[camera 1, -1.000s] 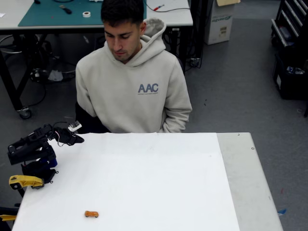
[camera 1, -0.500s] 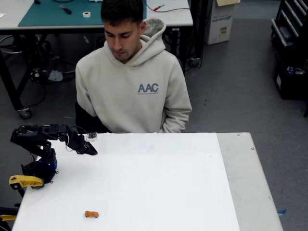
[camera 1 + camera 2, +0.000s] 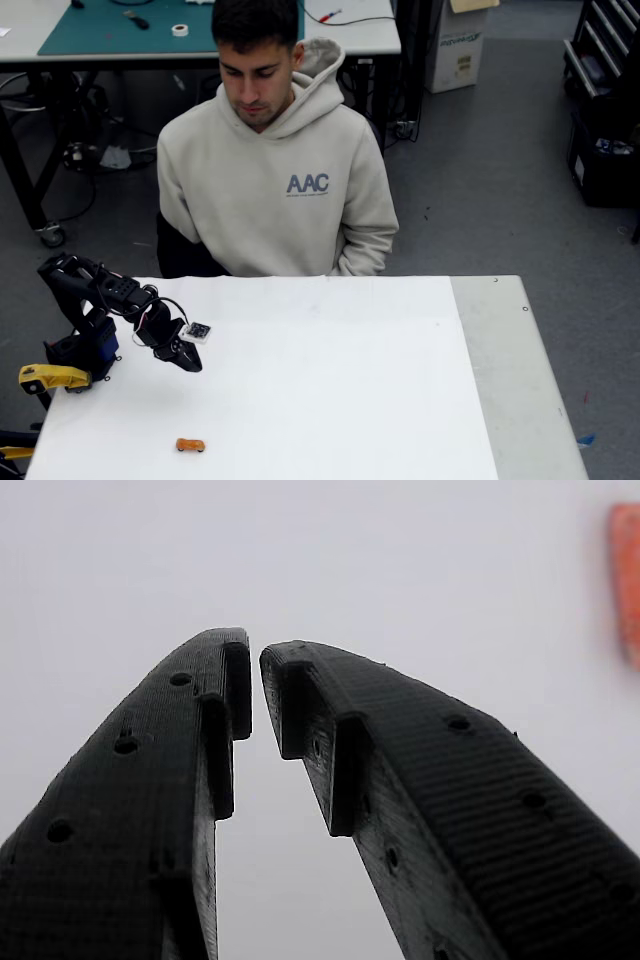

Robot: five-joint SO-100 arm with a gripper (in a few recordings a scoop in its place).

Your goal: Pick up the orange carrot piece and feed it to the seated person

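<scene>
We see the black arm reaching from its base at the left edge of the white worktop point(image 3: 330, 400), bent over so that the gripper point(image 3: 187, 361) points down and to the right, above the worktop's left part in the fixed view. In the wrist view the gripper point(image 3: 256, 685) shows its two dark fingers point(image 3: 180, 780) nearly pressed together at the tips, with only a thin slit between them and nothing held there.

The orange carrot piece point(image 3: 190, 445) lies flat on the worktop near its front edge, below the gripper in the fixed view and clearly apart from it. In the wrist view we catch the orange carrot piece point(image 3: 627, 580) as an orange strip at the upper right edge, off to the side of the fingers and cut by the frame.

The seated person point(image 3: 275, 170), in a light beige hoodie with "AAC" on the chest, sits behind the far edge of the worktop, head tilted down. A yellow part point(image 3: 52, 377) sits by the arm's base at the left edge.
</scene>
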